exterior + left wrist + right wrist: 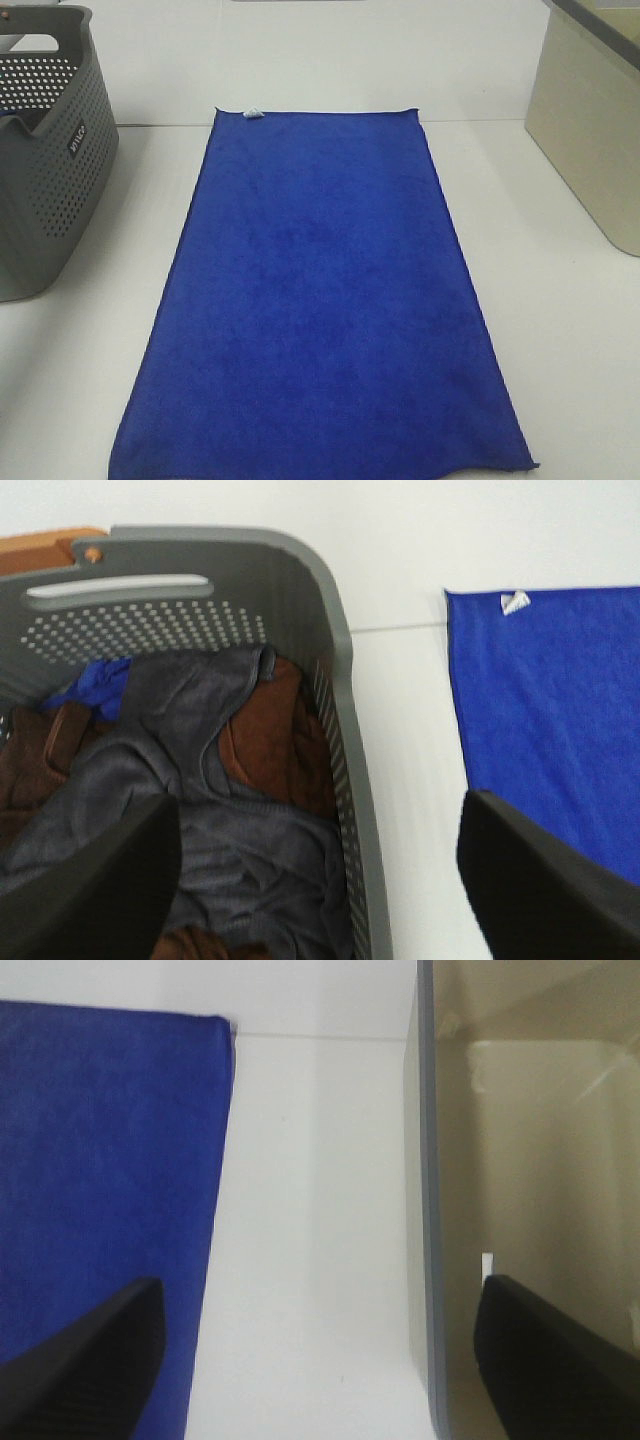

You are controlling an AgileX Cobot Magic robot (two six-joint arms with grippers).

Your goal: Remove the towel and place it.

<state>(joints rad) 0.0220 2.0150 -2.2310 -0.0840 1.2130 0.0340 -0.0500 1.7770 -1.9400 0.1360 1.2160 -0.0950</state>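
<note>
Towel (320, 300) flat on counter (560, 340), long axis running away, between both hands (320, 880) (320, 1360); each wide, empty.

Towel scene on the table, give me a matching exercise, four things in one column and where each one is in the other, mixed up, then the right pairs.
Things:
1. towel
2. grey basket
3. beige bin
4. white tag

Places or states:
A. at the towel's far corner
B. spread flat in the middle of the table
C. on the left, holding crumpled cloths
D. on the right, nothing visible inside

Pairs: 1-B, 2-C, 3-D, 4-A
</note>
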